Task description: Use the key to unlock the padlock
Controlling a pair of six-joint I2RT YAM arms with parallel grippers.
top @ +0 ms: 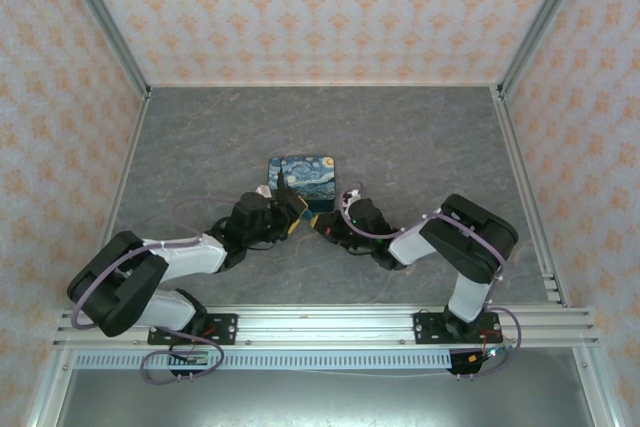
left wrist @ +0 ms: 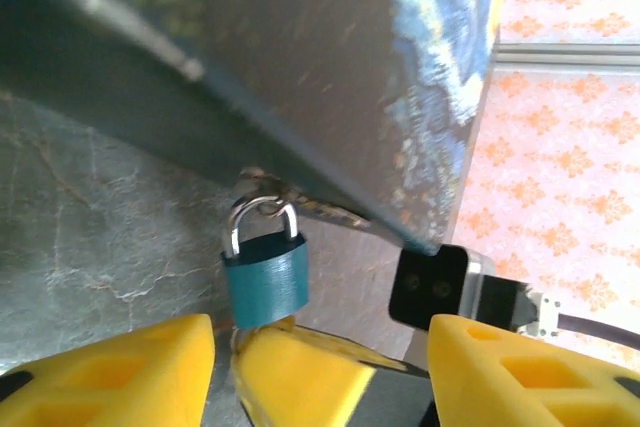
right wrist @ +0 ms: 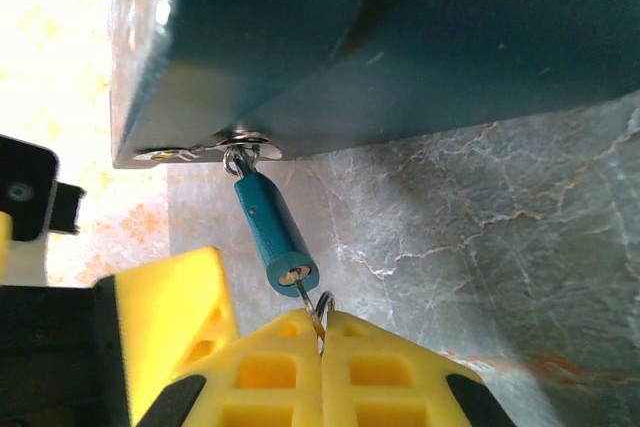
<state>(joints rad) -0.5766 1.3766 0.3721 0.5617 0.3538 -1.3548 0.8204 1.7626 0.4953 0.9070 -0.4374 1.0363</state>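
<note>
Grey bench [right wrist: 480, 207] holds tin [right wrist: 400, 37], padlock [right wrist: 272, 232] at its 6 o'clock, key [right wrist: 305, 297] inserted, right end effector [right wrist: 322, 342] clamped on it, left end effector [left wrist: 320, 337] apart; turning remains.

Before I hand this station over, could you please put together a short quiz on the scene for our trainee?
1. True or false: the padlock hangs from the latch on the painted tin.
2. What is the right end effector pinching? A. the key, whose tip is in the padlock's keyhole; B. the tin's lid; C. nothing.
3. Finish the sentence: the jaws of the left end effector stand ____.

Key: 1 true; 2 A; 3 open, with the padlock just ahead of them.
</note>
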